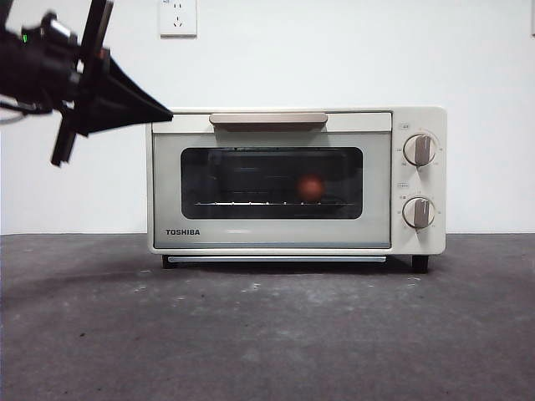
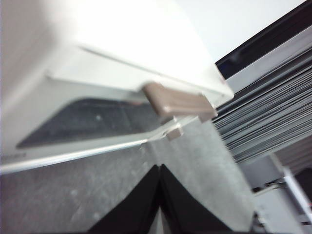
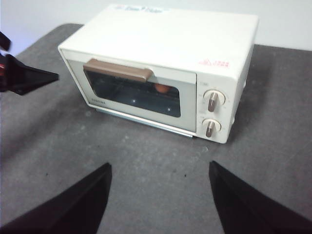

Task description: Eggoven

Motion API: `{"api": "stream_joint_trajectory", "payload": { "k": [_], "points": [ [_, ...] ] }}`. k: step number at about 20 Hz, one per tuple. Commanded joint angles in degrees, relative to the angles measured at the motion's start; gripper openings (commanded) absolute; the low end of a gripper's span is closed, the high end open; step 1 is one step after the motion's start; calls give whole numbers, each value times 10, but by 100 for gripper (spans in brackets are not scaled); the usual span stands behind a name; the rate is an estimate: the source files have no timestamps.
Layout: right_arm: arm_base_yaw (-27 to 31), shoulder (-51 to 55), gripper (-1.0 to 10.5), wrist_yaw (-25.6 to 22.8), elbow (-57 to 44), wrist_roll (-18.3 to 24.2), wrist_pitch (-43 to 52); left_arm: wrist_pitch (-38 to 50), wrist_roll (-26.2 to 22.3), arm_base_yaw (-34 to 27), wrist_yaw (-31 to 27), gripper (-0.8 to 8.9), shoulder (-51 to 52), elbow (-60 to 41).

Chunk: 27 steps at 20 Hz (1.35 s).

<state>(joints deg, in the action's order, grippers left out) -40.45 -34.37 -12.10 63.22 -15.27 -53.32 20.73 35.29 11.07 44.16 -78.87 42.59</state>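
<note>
The left gripper shows as two black jaws pressed together, their tips meeting in a single point with no gap between them. They hold nothing and hover over the grey speckled table, apart from the toaster oven. The cream oven looms close and blurred, tilted across the frame, its top washed out bright. Its tan handle sits at about one o'clock from the jaw tips, near them but not touching. The dark glass window lies at about ten o'clock from the tips, with the door's pale lower edge running beneath it. Grey slatted panels fill the background at three o'clock.
</note>
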Motion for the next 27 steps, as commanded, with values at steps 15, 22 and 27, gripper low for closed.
{"api": "stream_joint_trajectory", "payload": {
  "k": [15,22,27],
  "points": [
    [-7,17,150,38,-163,9,186,-361,-176,117,-283,7,335,9],
    [-7,24,4,55,-245,29,299,-441,-199,126,-339,7,407,9],
    [-7,23,4,57,-250,50,306,-453,-198,126,-339,7,423,9]
  ]
}}
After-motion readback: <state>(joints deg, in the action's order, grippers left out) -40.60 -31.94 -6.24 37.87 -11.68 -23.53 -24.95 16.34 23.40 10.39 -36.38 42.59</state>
